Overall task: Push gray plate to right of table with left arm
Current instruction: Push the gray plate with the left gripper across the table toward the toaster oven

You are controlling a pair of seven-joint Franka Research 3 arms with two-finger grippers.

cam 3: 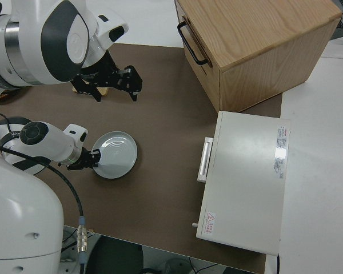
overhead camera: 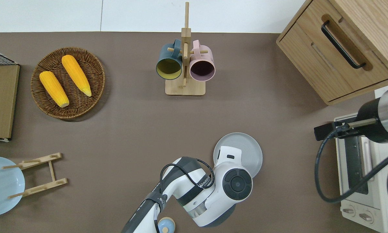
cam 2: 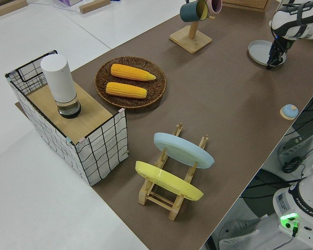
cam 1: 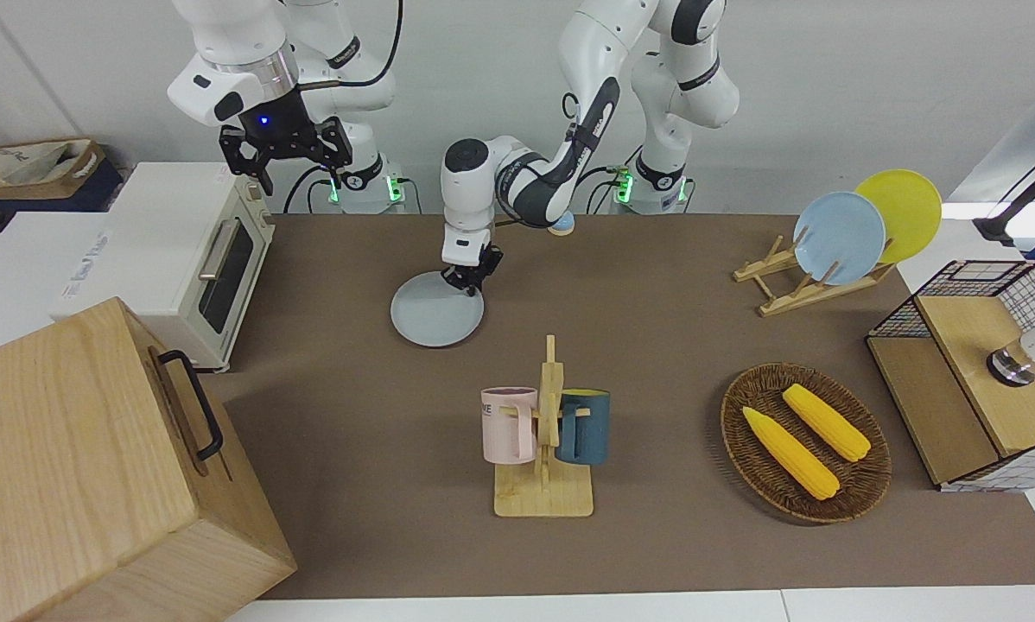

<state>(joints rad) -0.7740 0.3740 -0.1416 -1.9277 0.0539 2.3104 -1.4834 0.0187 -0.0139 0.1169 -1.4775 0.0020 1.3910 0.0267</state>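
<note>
The gray plate lies flat on the brown table, nearer to the robots than the mug rack; it also shows in the overhead view, the left side view and the right side view. My left gripper is slightly open, tips down on the plate at its rim on the side toward the left arm's end. In the overhead view the wrist hides the tips. My right gripper is open, empty and parked.
A toaster oven and a wooden cabinet stand at the right arm's end. A mug rack stands mid-table. A corn basket, a plate rack and a wire crate are at the left arm's end.
</note>
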